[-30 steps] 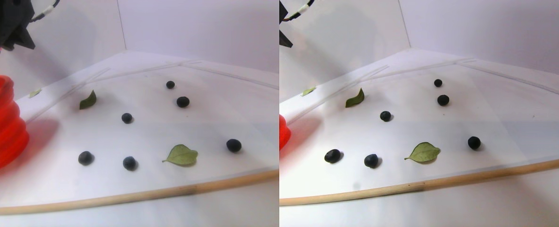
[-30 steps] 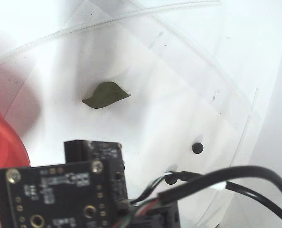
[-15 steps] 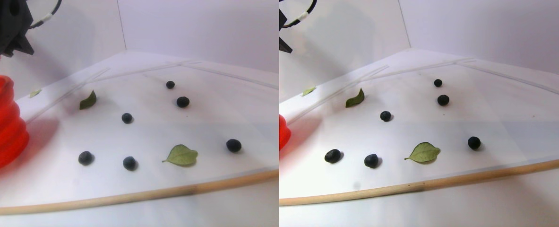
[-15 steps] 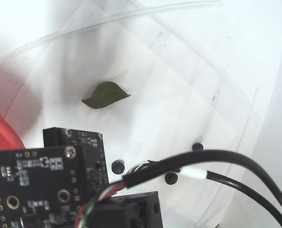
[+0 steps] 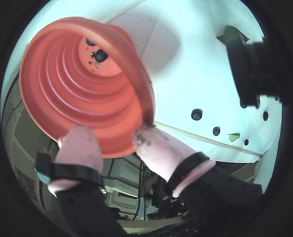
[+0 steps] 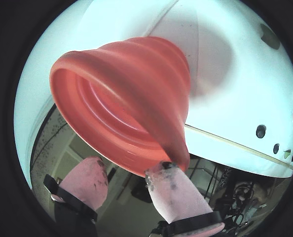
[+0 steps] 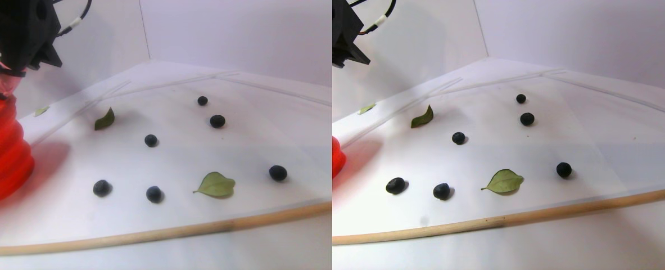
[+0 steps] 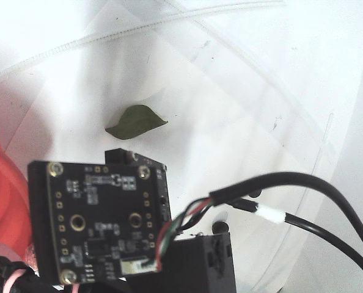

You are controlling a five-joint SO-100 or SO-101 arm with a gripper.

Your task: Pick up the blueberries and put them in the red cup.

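While the fingers (image 5: 109,140) are hanging parted and empty over the near rim of the red cup (image 5: 77,79), one pink pad on each side of that rim, the step in hand is reading as the end of a drop-off: in a wrist view at least one dark berry is lying on the cup floor (image 5: 100,55), toward 12 o'clock of the opening. Six blueberries are lying loose on the white desk (image 7: 73,216) in the left half of the stereo pair view, the nearest to the cup at (image 7: 102,188), another just beside it at 3 o'clock (image 7: 154,194), the rest spreading toward 1 and 2 o'clock. My judgement: the next move is calling for a lift clear of the rim, then a swing toward 3 o'clock and a descent onto that nearest berry. One stained pad is sitting at, perhaps touching, the rim in a wrist view (image 6: 173,190), so a sideways start is risking tipping the cup. Open desk is lying between cup and berries. A green leaf (image 7: 216,184) is resting near the front row, and a wooden edge strip (image 7: 158,233) is bounding the desk at 6 o'clock.
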